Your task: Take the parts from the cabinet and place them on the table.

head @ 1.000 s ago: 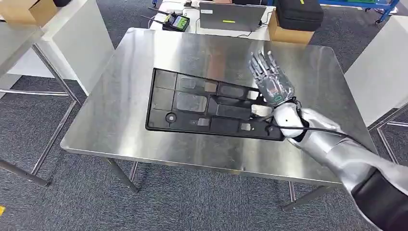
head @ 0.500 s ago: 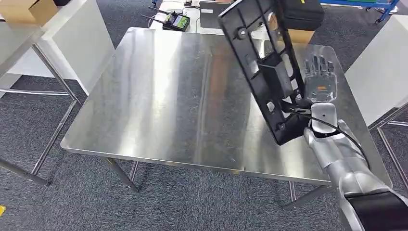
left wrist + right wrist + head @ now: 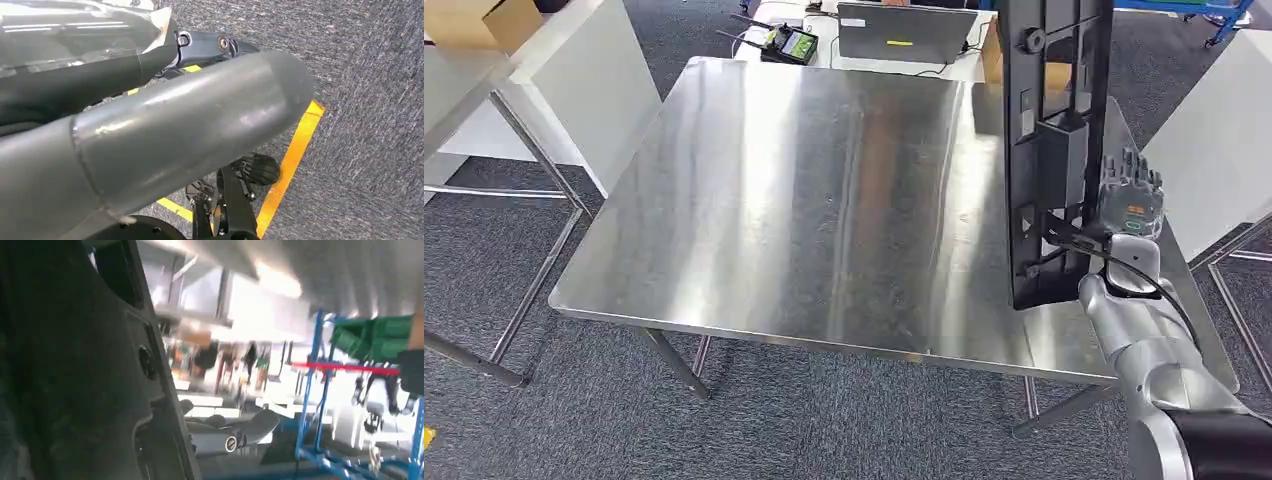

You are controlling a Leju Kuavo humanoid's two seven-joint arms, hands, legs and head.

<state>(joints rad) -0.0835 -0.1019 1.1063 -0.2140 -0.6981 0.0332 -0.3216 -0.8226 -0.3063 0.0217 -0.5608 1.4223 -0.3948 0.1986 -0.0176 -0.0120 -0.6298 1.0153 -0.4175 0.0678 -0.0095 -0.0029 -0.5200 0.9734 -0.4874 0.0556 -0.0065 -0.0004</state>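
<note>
The black plastic panel (image 3: pixel 1054 150) stands nearly upright just left of the right hand (image 3: pixel 1130 205), its top cut off by the frame. The hand grips the panel's lower edge (fingers visible to the right of it) above the table (image 3: pixel 804 190). Ribbed, with cut-outs.

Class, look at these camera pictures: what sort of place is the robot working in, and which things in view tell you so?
Probably a workshop or robotics test lab: a bare steel table on grey carpet, a laptop with cables on the bench behind, and blue metal racking holding a green bin.
</note>
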